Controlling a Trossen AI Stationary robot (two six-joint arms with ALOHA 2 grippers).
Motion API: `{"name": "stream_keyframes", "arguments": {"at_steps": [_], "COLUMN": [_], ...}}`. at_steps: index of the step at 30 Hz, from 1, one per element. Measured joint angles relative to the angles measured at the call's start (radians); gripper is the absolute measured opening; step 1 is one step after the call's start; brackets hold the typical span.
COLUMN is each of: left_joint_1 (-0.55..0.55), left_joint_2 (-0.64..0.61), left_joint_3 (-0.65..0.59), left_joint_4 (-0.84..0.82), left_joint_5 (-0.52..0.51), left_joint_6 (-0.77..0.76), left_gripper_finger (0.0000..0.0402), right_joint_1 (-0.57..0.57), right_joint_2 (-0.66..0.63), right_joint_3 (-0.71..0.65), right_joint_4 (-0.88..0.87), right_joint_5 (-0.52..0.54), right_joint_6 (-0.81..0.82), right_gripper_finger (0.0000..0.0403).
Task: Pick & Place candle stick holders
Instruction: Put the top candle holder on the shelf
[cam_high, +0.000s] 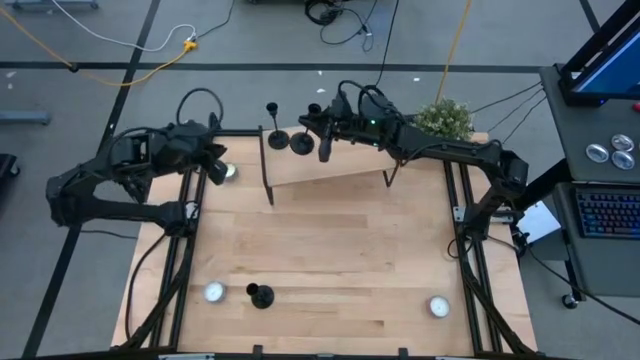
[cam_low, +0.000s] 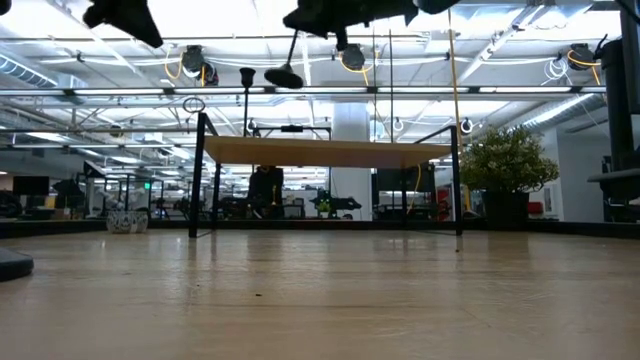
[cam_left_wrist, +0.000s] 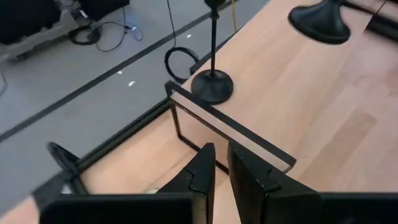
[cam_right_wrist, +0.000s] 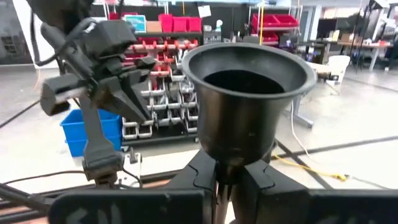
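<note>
1. Right gripper (cam_high: 322, 133), upper centre of the high view, above the far edge of the raised wooden shelf (cam_high: 340, 170). Fingers pinched on the thin stem of a candle stick holder (cam_right_wrist: 249, 93), just under its cup; its base appears to hang close over the shelf, beside item 3.

2. Left gripper (cam_high: 215, 170), upper left of the high view, off the shelf's left end. Fingers (cam_left_wrist: 200, 177) nearly together, holding nothing.

3. Second candle stick holder (cam_high: 274, 128), upright on the shelf's far left corner; stem and round base also show in the left wrist view.

4. Third candle stick holder (cam_high: 260, 296), upright on the table (cam_high: 340, 260), lower left of centre in the high view, well apart from both arms.

5. Handling, judged: rigid metal, light, top-narrow with a broad flat base, so stable once set flat but easily tipped by a side knock. Smooth stem may slip or swing; best taken on the stem directly beneath the cup, which stops it sliding down.

6. Small round clear-glass candle holders stand on the table.
</note>
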Motion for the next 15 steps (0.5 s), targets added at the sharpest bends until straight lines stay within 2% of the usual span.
{"name": "stream_keyframes", "arguments": {"at_steps": [8, 15], "left_joint_1": [0.000, 0.000], "left_joint_2": [-0.099, -0.104], "left_joint_3": [-0.121, -0.134], "left_joint_4": [0.015, 0.044], "left_joint_5": [0.000, 0.001], "left_joint_6": [-0.065, -0.054], "left_gripper_finger": [0.0047, 0.0047], "right_joint_1": [-0.015, -0.017], "right_joint_2": [0.083, 0.138], "right_joint_3": [0.000, 0.000], "right_joint_4": [0.044, 0.042], "right_joint_5": [-0.001, 0.001], "right_joint_6": [0.021, 0.026], "right_gripper_finger": [0.0013, 0.0013]}}
